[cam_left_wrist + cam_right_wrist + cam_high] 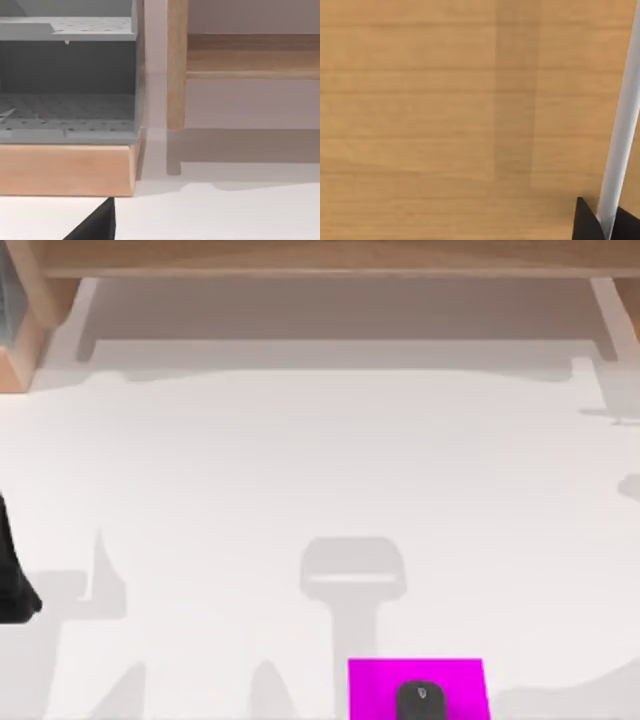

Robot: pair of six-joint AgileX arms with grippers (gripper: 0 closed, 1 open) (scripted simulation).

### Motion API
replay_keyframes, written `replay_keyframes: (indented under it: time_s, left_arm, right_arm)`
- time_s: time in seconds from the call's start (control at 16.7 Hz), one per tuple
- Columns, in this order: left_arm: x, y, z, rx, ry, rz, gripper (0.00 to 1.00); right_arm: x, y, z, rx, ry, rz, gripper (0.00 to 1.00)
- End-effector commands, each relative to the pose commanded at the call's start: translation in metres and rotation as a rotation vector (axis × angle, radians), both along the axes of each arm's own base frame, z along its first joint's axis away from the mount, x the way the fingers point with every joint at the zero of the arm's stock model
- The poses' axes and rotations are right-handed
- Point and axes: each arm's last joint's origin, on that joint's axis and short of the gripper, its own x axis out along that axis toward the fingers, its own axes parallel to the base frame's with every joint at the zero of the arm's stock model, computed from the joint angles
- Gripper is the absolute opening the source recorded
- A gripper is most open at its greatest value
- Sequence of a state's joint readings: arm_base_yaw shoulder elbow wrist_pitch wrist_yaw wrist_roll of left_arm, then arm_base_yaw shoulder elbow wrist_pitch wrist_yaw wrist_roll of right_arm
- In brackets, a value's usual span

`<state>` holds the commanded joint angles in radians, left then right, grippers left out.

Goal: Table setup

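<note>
1. The table (300,470) is a broad white surface spanning the top view from left edge to right edge; its long axis runs left to right, and its near edge and both ends are cut off by the picture.
2. A light-brown wooden frame (330,258) runs along the far side of the table, parallel to that long axis; its posts are cut off at both upper corners.
3. In the left wrist view a grey perforated shelf unit (67,75) sits on a wooden base (65,170), just beside a wooden post (176,65).
4. A magenta pad (372,685) lies at the near edge, right of centre, its lower part cut off.
5. A dark mouse (420,702) rests on the pad, also partly cut off.
6. The left arm (12,575) appears as a dark shape at the left edge; whether either gripper is parted or closed I cannot tell.
</note>
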<state>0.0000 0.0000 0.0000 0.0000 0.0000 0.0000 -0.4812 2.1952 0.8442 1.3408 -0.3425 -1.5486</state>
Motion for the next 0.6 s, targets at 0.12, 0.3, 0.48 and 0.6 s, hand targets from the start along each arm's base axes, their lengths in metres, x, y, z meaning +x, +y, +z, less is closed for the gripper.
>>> replay_keyframes:
  time_s: [0.12, 0.3, 0.48, 0.6]
  left_arm:
    - [0.000, 0.000, 0.000, 0.000, 0.000, 0.000, 1.00]
    - [0.000, 0.000, 0.000, 0.000, 0.000, 0.000, 1.00]
    - [0.000, 0.000, 0.000, 0.000, 0.000, 0.000, 1.00]
    - [0.000, 0.000, 0.000, 0.000, 0.000, 0.000, 1.00]
  right_arm:
    - [0.014, 0.000, 0.001, -0.003, -0.003, -0.002, 0.00]
    - [0.025, 0.000, 0.002, -0.007, -0.007, -0.004, 0.00]
    - [0.023, 0.000, 0.002, -0.004, -0.005, -0.004, 0.00]
    - [0.027, 0.001, 0.000, 0.000, 0.005, 0.000, 0.00]
